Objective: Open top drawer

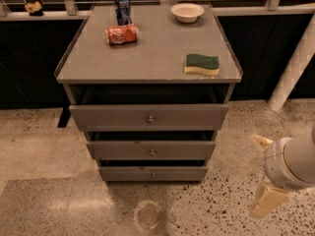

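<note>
In the single camera view the claw (257, 176) hangs low at the right edge of the picture, well above the speckled floor. Its two pale fingers (268, 199) are spread apart with nothing between them, so it is released and empty.

The top drawer (113, 117) lies up and well to the left of the claw, directly under the grey tabletop (157, 48). A dark gap shows above its front. Its small round knob (150, 119) sits at the centre of the front, the highest of three knobs stacked in a line.

To do this well, I would bring the claw up and leftward until it faces that top knob squarely, taking care not to stop at the middle drawer (118, 150) on the way. Fingers should straddle the knob, clench firmly, then pull straight out, level with the drawer's travel; a slanted pull may jam it or slip off such a small knob.

Farther up-left, the sponge (202, 64) and the cans need no touching.
</note>
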